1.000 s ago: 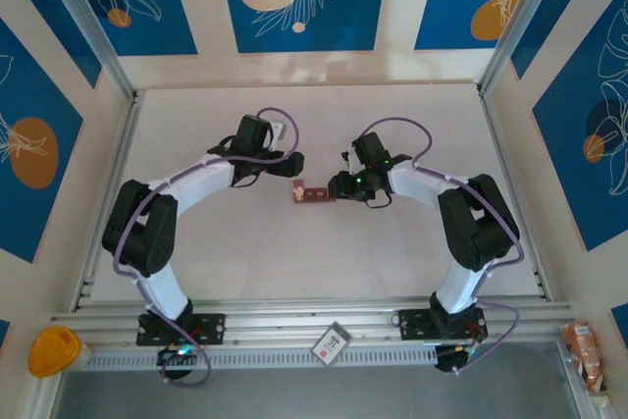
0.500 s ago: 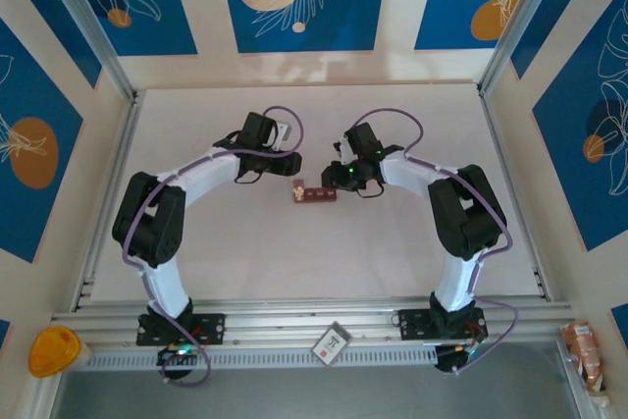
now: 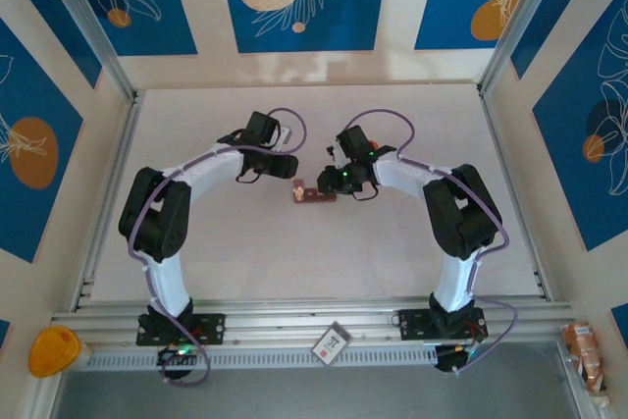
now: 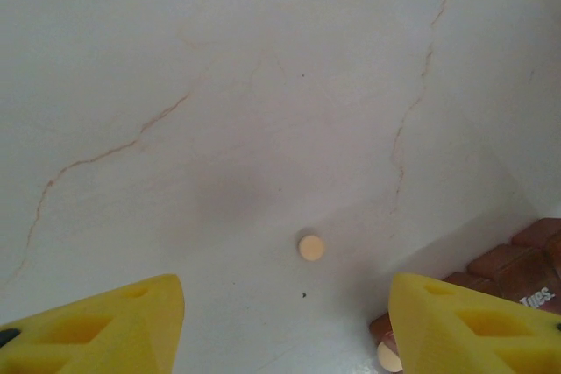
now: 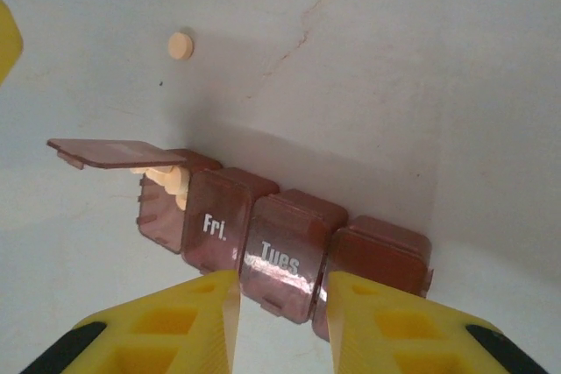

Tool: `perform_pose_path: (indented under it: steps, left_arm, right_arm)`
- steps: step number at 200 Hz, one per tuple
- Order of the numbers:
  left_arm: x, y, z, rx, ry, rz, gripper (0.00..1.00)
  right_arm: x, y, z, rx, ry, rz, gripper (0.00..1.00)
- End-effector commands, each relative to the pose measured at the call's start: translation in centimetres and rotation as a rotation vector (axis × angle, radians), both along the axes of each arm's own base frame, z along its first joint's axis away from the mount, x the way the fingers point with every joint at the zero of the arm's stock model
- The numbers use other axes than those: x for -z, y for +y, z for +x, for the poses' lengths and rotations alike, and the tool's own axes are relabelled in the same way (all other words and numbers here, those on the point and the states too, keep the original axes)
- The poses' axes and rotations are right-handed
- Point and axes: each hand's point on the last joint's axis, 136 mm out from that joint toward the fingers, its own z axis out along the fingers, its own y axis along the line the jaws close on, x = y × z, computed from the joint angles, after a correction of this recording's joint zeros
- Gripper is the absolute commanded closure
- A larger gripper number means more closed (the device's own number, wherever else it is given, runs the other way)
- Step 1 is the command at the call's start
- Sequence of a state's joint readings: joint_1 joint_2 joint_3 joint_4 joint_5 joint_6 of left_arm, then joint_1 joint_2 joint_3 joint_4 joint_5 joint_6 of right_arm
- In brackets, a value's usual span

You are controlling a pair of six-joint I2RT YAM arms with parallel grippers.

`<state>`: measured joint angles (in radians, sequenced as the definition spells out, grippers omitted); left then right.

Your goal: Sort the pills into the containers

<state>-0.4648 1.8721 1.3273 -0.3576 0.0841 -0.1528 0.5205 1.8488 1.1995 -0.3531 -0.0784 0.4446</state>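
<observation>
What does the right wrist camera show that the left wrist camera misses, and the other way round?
Right wrist view, not the left: the whole dark reddish-brown plastic pill box, its end lid flipped open, pale pills inside, the "Fri." label, and the right hand with its yellow fingers. Left wrist view, not the right: the left hand, its two yellow fingers apart. Both: one loose round pale-orange pill, apparently the same one, the cracked white table, and the box's "Tues" compartment.

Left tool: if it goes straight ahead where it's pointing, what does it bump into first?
Probably the small round pill on the table, just ahead of the left tool; depth is hard to judge. The containers lie aside.
</observation>
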Motion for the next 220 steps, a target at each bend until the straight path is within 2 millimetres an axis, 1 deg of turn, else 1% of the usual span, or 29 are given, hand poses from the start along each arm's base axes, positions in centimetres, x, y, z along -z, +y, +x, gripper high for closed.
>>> perform_pose_path:
  steps: [1, 13, 46, 77, 104, 148, 200, 220]
  left_arm:
    - [0.5, 0.0, 0.1, 0.023, 0.013, 0.029, 0.4]
    - [0.7, -0.2, 0.0, 0.029, 0.021, 0.027, 0.42]
    - [1.0, -0.5, -0.5, 0.043, 0.029, 0.022, 0.43]
    - [1.0, -1.0, -1.0, 0.066, 0.035, 0.02, 0.43]
    - [1.1, -1.3, -1.6, 0.088, 0.043, 0.017, 0.43]
    - [0.8, -2.0, -2.5, 0.113, 0.049, -0.015, 0.45]
    - [0.7, -2.8, -4.3, 0.143, 0.071, -0.043, 0.47]
    - [0.5, -3.0, -4.7, 0.15, 0.065, -0.051, 0.48]
  right_arm:
    - [0.4, -0.5, 0.1, -0.02, -0.03, -0.106, 0.67]
    - [0.5, -0.6, 0.1, -0.032, -0.043, -0.141, 0.67]
    - [1.4, -0.7, 0.1, -0.052, -0.053, -0.214, 0.67]
    - [2.1, -0.8, 0.0, -0.041, -0.037, -0.222, 0.68]
    - [2.3, -0.8, -0.1, -0.034, -0.031, -0.22, 0.68]
    - [2.7, -0.9, -0.5, -0.023, -0.012, -0.213, 0.68]
    - [3.1, -0.8, -0.8, -0.014, 0.007, -0.205, 0.68]
    - [3.1, -0.7, -0.9, -0.012, 0.014, -0.196, 0.68]
